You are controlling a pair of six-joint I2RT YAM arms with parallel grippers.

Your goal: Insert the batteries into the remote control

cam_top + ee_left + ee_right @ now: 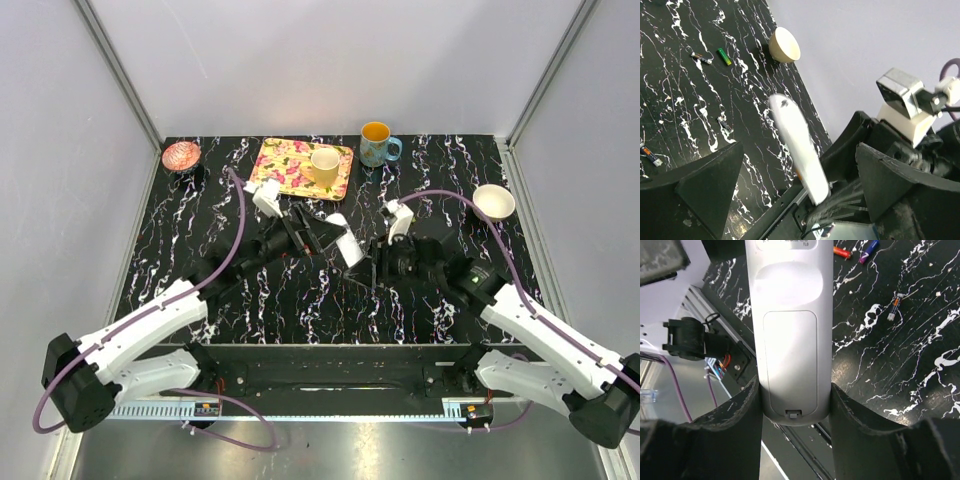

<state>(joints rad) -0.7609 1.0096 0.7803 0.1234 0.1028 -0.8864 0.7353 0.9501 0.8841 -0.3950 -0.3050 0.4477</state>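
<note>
My right gripper (795, 390) is shut on the lower end of the white remote control (790, 340) and holds it off the table. Its back faces the right wrist camera, with the latched cover in place. In the top view the remote control (346, 245) juts up and left from the right gripper (378, 266) toward the left gripper (315, 232). The left gripper (799, 150) is open; the remote control (797, 145) shows blurred between its wide-apart fingers, touching neither. Batteries lie loose on the table: a red-orange one (842, 251), a green one (724, 56) and a dark one (725, 125).
At the back of the table stand a floral tray (285, 160) with a yellow cup (324, 165), a blue mug (376, 143) and a pink bowl (181, 155). A white bowl (494, 201) sits at the right edge. The table's metal front rail (715, 315) lies below the remote.
</note>
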